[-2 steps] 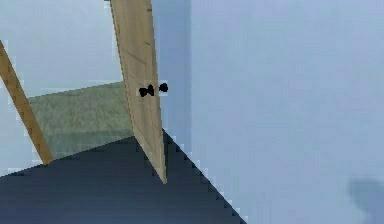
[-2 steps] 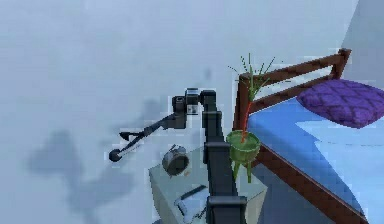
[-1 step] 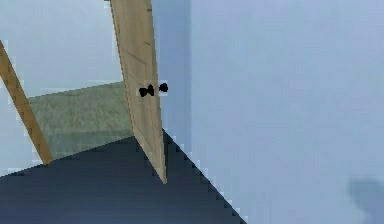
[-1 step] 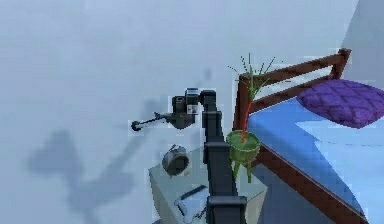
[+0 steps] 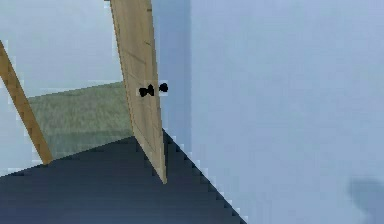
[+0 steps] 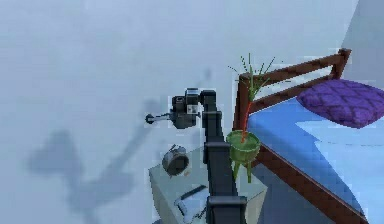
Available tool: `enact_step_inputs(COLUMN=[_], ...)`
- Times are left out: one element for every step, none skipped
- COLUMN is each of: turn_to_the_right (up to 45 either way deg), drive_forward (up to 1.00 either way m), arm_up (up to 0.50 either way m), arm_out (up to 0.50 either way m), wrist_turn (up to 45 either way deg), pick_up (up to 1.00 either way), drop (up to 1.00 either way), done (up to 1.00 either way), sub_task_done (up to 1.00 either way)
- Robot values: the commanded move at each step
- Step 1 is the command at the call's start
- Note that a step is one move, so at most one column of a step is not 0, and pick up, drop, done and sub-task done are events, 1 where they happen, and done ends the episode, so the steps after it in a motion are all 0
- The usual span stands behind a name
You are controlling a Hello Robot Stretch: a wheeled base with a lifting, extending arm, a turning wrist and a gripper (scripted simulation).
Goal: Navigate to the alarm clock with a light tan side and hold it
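Leaning open ahead is a wooden door (image 5: pixel 139 85). Off to the side, a wood-framed bed (image 6: pixel 290 135) with a purple pillow (image 6: pixel 345 100) adjoins a white nightstand (image 6: pixel 160 186). On it sit a potted plant (image 6: pixel 243 147) and a small round clock (image 6: pixel 176 160). The gripper (image 6: pixel 153 118), against bare wall, holds nothing.

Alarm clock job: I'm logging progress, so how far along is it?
Done: the robot stands by the white nightstand bearing a small round grey clock. In hand: the dark two-finger gripper hangs higher up against bare wall, holding nothing. Left: reaching the clock and taking hold of it.
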Motion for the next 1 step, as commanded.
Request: enact_step_inputs(turn_to_the_right=[0.0], drive_forward=[0.0], arm_up=[-0.3], arm_out=[0.0], wrist_turn=[0.0], pick_up=[0.0], drop=[0.0], done=[0.0], sub_task_done=[0.0])
